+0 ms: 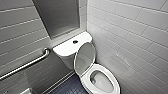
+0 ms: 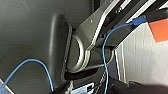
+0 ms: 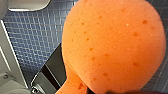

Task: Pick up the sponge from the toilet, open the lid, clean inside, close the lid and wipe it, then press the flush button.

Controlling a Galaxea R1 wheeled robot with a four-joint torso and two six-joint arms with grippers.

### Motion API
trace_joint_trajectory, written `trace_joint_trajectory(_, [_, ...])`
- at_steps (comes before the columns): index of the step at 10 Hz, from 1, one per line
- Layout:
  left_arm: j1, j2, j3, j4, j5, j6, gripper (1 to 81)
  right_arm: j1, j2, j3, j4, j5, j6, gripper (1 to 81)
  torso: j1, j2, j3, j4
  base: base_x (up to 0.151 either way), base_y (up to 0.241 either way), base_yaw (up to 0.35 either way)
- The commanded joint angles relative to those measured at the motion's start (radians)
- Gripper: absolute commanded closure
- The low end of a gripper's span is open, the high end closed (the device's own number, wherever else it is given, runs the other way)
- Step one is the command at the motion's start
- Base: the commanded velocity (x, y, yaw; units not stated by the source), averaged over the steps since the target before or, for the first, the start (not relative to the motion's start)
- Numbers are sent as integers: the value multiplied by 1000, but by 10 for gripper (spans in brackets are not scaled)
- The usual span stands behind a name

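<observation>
The white toilet (image 1: 86, 82) stands in the corner with its bowl uncovered. Its lid (image 1: 85, 58) is raised and leans back against the boxy tank (image 1: 67, 47). A round flush button (image 1: 75, 41) sits on the tank top. In the right wrist view the orange-red sponge (image 3: 112, 45) looms large over dark blue floor tiles, pinched narrow at one end where my right gripper is shut on it. An orange patch (image 2: 160, 30) in the left wrist view looks like the same sponge. That view also shows my own arm parts and a blue cable; the left gripper holds nothing that I can see.
A metal grab bar (image 1: 27, 63) runs along the tiled wall left of the toilet. White wall tiles (image 1: 135, 37) close in on the right. Dark blue small-tiled floor (image 1: 70, 87) lies in front of the bowl. A grey recessed panel (image 1: 58, 15) sits above the tank.
</observation>
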Motion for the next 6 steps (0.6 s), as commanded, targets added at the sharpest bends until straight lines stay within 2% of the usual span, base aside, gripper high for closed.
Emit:
trace_joint_trajectory(1, [34, -5, -5, 10, 28, 0, 10, -23, 9, -73, -68, 0, -2, 811, -61, 95, 90, -26, 0, 0, 0])
trace_joint_trajectory(2, [34, 0, -15, 10, 28, 0, 10, -37, 34, -110, -101, 14, -2, 811, -88, 135, 96, -8, 0, 0, 0])
trace_joint_trajectory(3, [32, 7, -27, 10, 28, -1, 10, -51, 59, -147, -147, 49, -2, 811, -46, 70, 66, -13, 0, 0, 0])
trace_joint_trajectory(6, [6, 42, -102, 10, 37, -5, 10, -115, 152, -263, -254, 71, -2, 811, -70, 102, 91, -14, 0, 0, 0])
